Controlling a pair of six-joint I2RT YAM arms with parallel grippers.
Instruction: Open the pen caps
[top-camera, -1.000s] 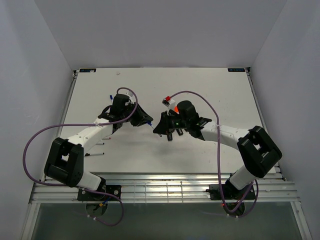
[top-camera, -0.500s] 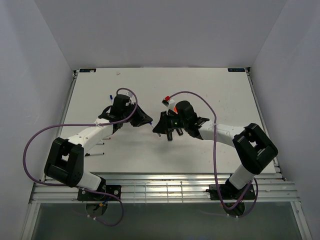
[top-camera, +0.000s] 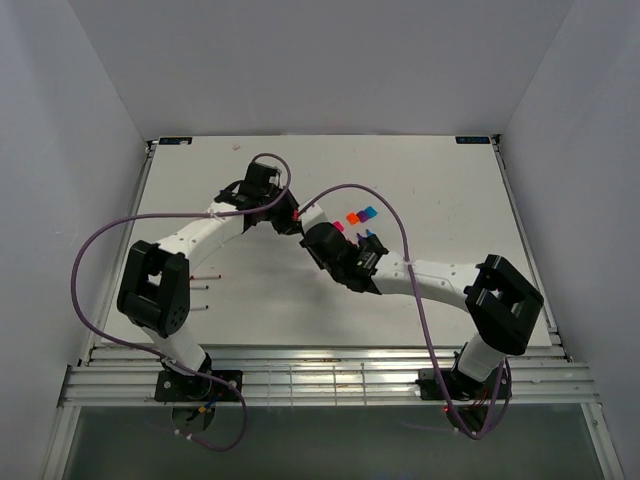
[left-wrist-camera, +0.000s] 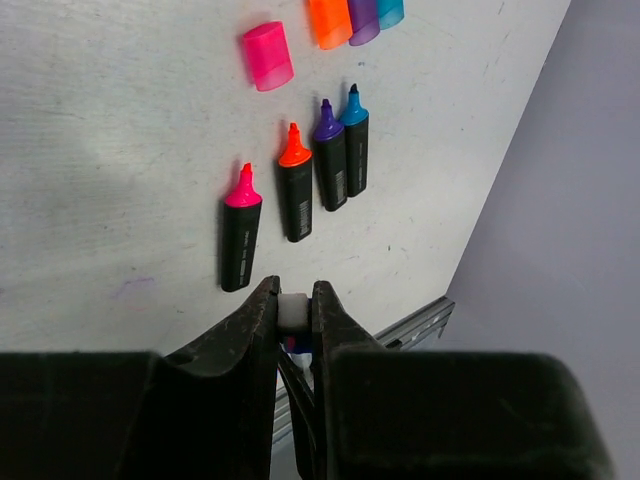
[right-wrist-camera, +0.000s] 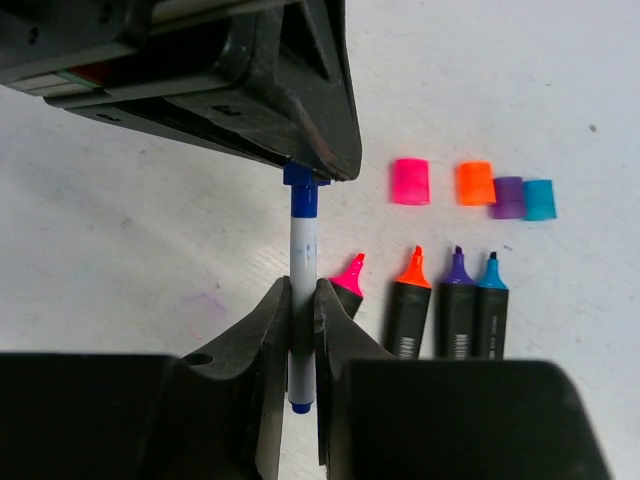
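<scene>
Pulling straight along the barrel is what this step calls for, as I judge it. My right hand (right-wrist-camera: 303, 296) is clamped on the thin white pen (right-wrist-camera: 303, 250) at mid-barrel, holding it above the white worktop (right-wrist-camera: 150, 230). My left hand (left-wrist-camera: 293, 302) is pinched shut on the pen's far end, where the small blue plastic cap (right-wrist-camera: 303, 195) sits. The cap's upper part is hidden under the left fingers, so I cannot tell how much of it they cover.

To do it well, I should grip firmly with both hands and draw them apart in line with the pen, without bending or twisting sideways, since a thin barrel could slip or flex. A short, steady pull should be enough.

Beside the pen, four stubby black markers (left-wrist-camera: 297, 200) lie uncapped on the worktop in a row. Their loose pink, orange, purple and cyan caps (right-wrist-camera: 409, 181) lie in a row just beyond the tips. More thin pens still lie at the left of the worktop.
</scene>
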